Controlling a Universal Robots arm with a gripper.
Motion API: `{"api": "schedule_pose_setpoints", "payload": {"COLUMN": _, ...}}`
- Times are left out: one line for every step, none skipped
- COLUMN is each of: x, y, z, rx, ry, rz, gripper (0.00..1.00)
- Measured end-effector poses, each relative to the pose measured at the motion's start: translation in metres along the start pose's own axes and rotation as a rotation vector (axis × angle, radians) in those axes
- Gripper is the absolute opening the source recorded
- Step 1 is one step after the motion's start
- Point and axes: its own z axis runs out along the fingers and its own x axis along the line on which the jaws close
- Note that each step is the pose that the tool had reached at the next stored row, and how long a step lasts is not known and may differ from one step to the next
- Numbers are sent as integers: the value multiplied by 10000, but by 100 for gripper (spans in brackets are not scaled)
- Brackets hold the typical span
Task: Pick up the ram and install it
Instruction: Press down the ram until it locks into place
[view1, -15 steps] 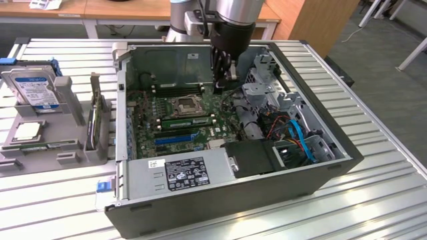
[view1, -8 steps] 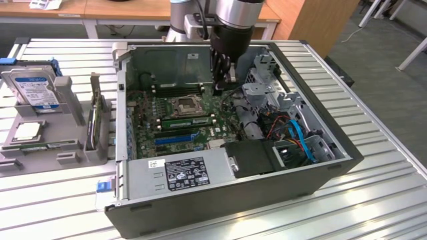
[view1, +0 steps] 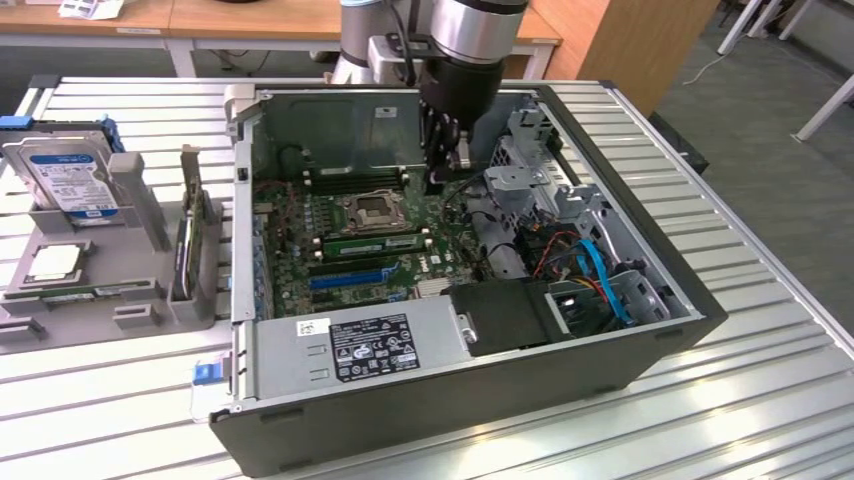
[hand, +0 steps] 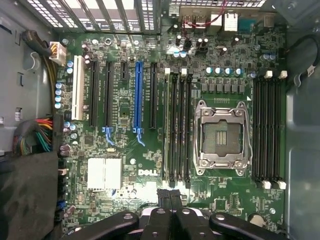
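Ram is a thin green board stick with a pale label. It sits on edge in the bank of memory slots between the processor socket and the long blue slot, about midway across the motherboard.

The exterior view shows the stick's green face. The wrist view looks straight down, so that bank reads as narrow black channels with white end clips, and the stick cannot be picked out edge-on.

The gripper hangs just off one end of that bank, near the motherboard's edge. Its two black fingers are pressed together with nothing between them, and it is apart from the stick.

The wrist view gives the socket's shiny steel frame and a bundle of coloured wires.

The exterior view gives the grey sheet-metal case, lying open on a slatted metal table. It also shows a boxy power supply with a black label. A grey holder near the table's edge, on the exterior view's left, carries a hard drive.
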Motion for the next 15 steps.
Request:
{"api": "schedule_pose_setpoints", "payload": {"x": 0, "y": 0, "z": 7, "rx": 0, "ry": 0, "rz": 0, "gripper": 10}}
{"api": "schedule_pose_setpoints", "payload": {"x": 0, "y": -1, "z": 14, "rx": -1, "ry": 0, "rz": 0, "gripper": 10}}
{"api": "schedule_pose_setpoints", "payload": {"x": 0, "y": -1, "z": 21, "rx": 0, "ry": 0, "rz": 0, "gripper": 10}}
{"api": "schedule_pose_setpoints", "payload": {"x": 0, "y": -1, "z": 28, "rx": 0, "ry": -1, "rz": 0, "gripper": 10}}
{"api": "schedule_pose_setpoints", "payload": {"x": 0, "y": -1, "z": 34, "rx": 0, "ry": -1, "rz": 0, "gripper": 10}}
{"api": "schedule_pose_setpoints", "payload": {"x": 0, "y": -2, "z": 41, "rx": -1, "ry": 0, "rz": 0, "gripper": 10}}
{"api": "schedule_pose_setpoints", "payload": {"x": 0, "y": -2, "z": 48, "rx": 0, "ry": 0, "rz": 0, "gripper": 10}}
{"api": "schedule_pose_setpoints", "payload": {"x": 0, "y": -2, "z": 54, "rx": -1, "ry": 0, "rz": 0, "gripper": 10}}
{"api": "schedule_pose_setpoints", "payload": {"x": 0, "y": -2, "z": 62, "rx": -1, "ry": 0, "rz": 0, "gripper": 10}}
{"api": "schedule_pose_setpoints", "payload": {"x": 0, "y": -3, "z": 70, "rx": 0, "ry": 0, "rz": 0, "gripper": 10}}
{"api": "schedule_pose_setpoints", "payload": {"x": 0, "y": -3, "z": 78, "rx": -1, "ry": 1, "rz": 0, "gripper": 10}}
{"api": "schedule_pose_setpoints", "payload": {"x": 0, "y": -3, "z": 87, "rx": -1, "ry": 1, "rz": 0, "gripper": 10}}
{"api": "schedule_pose_setpoints", "payload": {"x": 0, "y": -3, "z": 96, "rx": -1, "ry": 0, "rz": 1, "gripper": 10}}
{"api": "schedule_pose_setpoints", "payload": {"x": 0, "y": -4, "z": 105, "rx": -1, "ry": 2, "rz": 0, "gripper": 10}}
{"api": "schedule_pose_setpoints", "payload": {"x": 0, "y": -4, "z": 115, "rx": -1, "ry": 0, "rz": 0, "gripper": 10}}
